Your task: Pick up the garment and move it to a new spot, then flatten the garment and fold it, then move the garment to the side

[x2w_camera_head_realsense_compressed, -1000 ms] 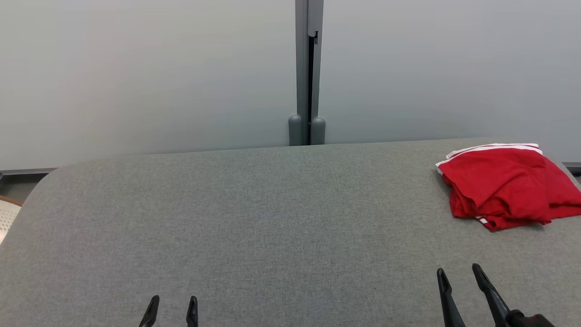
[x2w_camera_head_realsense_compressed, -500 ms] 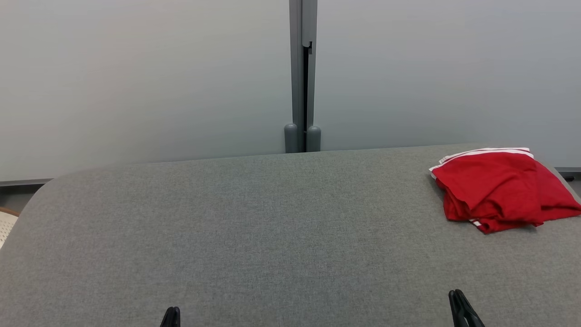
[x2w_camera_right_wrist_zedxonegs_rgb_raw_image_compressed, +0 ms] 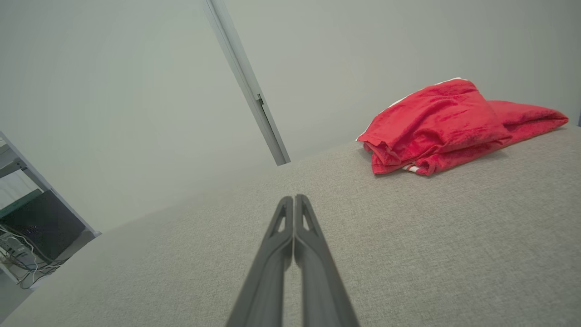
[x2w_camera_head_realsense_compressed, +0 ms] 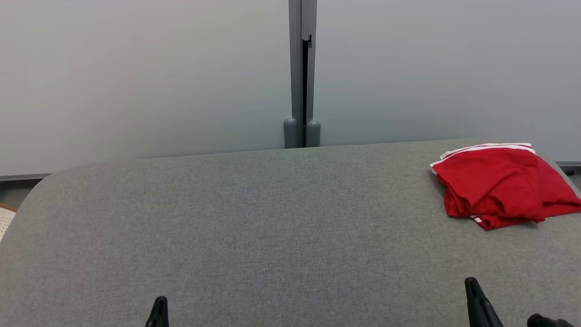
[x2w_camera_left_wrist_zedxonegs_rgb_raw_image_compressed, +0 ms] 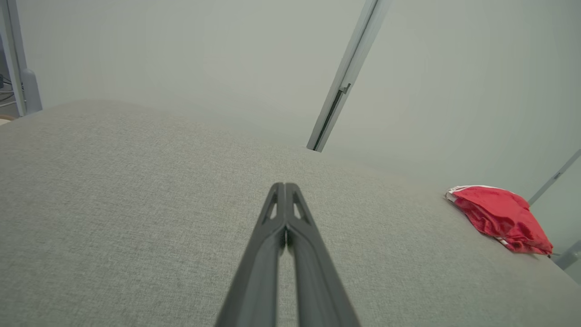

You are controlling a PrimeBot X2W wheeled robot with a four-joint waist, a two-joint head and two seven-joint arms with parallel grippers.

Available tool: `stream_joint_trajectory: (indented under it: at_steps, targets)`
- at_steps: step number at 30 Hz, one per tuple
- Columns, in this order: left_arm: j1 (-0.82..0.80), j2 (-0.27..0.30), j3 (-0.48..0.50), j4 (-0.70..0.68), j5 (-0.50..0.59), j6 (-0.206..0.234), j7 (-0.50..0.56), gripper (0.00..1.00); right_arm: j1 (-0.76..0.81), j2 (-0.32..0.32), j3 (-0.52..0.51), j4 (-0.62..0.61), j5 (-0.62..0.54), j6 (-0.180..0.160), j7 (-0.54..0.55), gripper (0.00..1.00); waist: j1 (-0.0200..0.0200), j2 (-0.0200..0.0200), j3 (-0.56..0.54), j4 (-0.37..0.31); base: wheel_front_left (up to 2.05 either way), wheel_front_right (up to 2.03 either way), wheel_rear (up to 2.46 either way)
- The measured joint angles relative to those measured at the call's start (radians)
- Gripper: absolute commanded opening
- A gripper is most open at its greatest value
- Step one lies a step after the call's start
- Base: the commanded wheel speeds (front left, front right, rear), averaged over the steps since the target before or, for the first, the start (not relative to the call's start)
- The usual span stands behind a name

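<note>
Folded red garment lying at the far right of the grey table; both grippers hanging empty near the front.

The garment, red with white stripe trim, is sitting in a loose folded bundle by the table's far right corner. The left gripper is showing as one dark tip at the lower left of the head view, well apart from the garment. In the left wrist view the left gripper is pressing its two fingers flat together, gripping nothing, over bare fabric. The right gripper is poking up at the lower right, nearer the garment but not touching it. In the right wrist view the right gripper is likewise meeting fingertip to fingertip with nothing between, the garment lying beyond to the right. A grey post is standing behind the table.
</note>
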Motion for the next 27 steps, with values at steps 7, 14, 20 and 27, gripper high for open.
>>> stream_joint_trajectory:
  at_steps: [7, 14, 20, 27]
  targets:
    - [-0.04, 0.006, 0.01, 0.025, -0.126, -0.017, 0.024, 0.0, -0.03, -0.002, -0.013, 0.007, 0.123, 0.0, 0.025, 0.0, 0.0, 0.0, 0.008, -0.001, 0.0, 0.0, 0.0]
    - [-0.077, 0.015, 0.02, 0.045, -0.241, -0.031, 0.047, 0.0, -0.057, -0.004, -0.029, 0.011, 0.235, 0.0, 0.051, 0.0, 0.0, 0.0, 0.017, -0.001, 0.0, 0.0, 0.0]
    - [-0.103, 0.018, 0.029, 0.058, -0.33, -0.04, 0.065, 0.0, -0.077, -0.005, -0.038, 0.015, 0.323, 0.0, 0.069, 0.0, 0.0, 0.0, 0.024, -0.002, 0.0, 0.0, 0.0]
    - [-0.134, 0.021, 0.041, 0.072, -0.43, -0.052, 0.088, 0.0, -0.1, -0.005, -0.054, 0.023, 0.421, 0.0, 0.091, 0.0, -0.0001, 0.0, 0.032, -0.003, 0.0, 0.0, 0.0]
